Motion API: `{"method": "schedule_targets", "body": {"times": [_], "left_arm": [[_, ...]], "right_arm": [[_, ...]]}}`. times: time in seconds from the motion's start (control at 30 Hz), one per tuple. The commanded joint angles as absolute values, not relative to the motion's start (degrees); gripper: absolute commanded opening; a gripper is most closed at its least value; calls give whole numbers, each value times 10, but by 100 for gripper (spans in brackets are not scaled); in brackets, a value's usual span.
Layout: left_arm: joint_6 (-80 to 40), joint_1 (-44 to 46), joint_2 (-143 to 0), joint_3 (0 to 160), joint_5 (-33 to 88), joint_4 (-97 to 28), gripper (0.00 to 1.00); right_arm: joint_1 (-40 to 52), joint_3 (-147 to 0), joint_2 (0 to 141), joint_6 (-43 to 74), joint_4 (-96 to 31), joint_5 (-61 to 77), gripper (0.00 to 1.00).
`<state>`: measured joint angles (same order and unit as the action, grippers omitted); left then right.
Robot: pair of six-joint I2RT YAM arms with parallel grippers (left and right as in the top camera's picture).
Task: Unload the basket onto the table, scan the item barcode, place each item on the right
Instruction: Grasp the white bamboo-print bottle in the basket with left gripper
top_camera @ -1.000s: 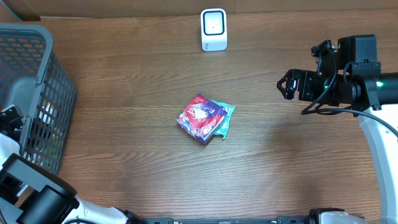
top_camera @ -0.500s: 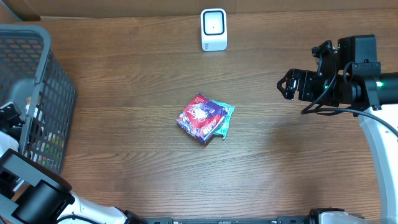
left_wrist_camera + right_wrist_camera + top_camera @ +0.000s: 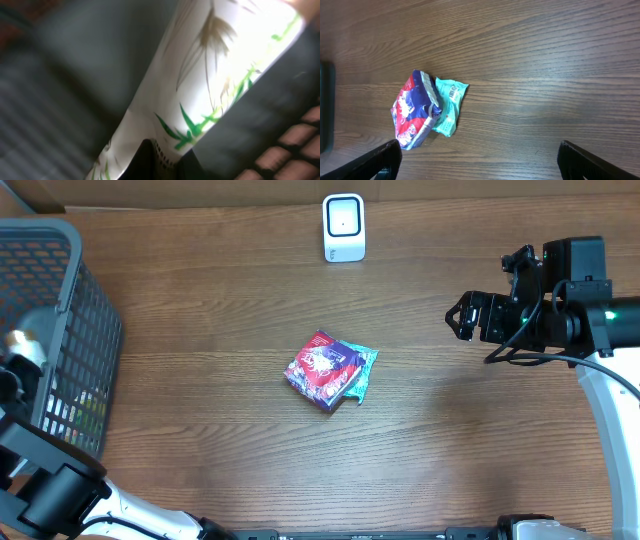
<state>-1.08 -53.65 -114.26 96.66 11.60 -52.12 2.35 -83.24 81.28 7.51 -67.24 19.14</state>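
Observation:
In the left wrist view my left gripper [image 3: 165,161] is down inside the basket, shut on the edge of a white packet [image 3: 200,90] printed with green leaves. In the overhead view that gripper shows inside the basket at the left edge. A red and purple packet [image 3: 323,368] lies mid-table on top of a teal packet [image 3: 362,370]. The teal packet [image 3: 449,107] shows a small barcode beside the red packet [image 3: 412,112]. The white scanner [image 3: 343,227] stands at the back edge. My right gripper [image 3: 462,318] hovers open at the right, nothing between its fingers [image 3: 385,157].
A grey mesh basket [image 3: 60,330] fills the left edge of the table, with the left arm reaching into it. The right arm [image 3: 580,320] hangs over the right side. Bare wooden tabletop [image 3: 200,300] surrounds the two packets.
The left gripper has closed on the white packet inside the basket, and the left arm has shifted slightly at the basket. The right arm and the packets on the table have not moved.

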Motion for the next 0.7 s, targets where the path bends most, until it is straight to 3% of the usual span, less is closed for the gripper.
{"method": "schedule_targets", "body": {"times": [0.0,0.23,0.67], "left_arm": [[-82,-531,-1126,1095,165,-568,4],[-82,-524,-1126,1241,173,-669,4],[-82,-524,-1126,1245,170,-707,4]], "right_arm": [[26,-835,814,77,-671,194,100],[26,-835,814,77,-670,194,100],[26,-835,814,77,-665,194,100]]}}
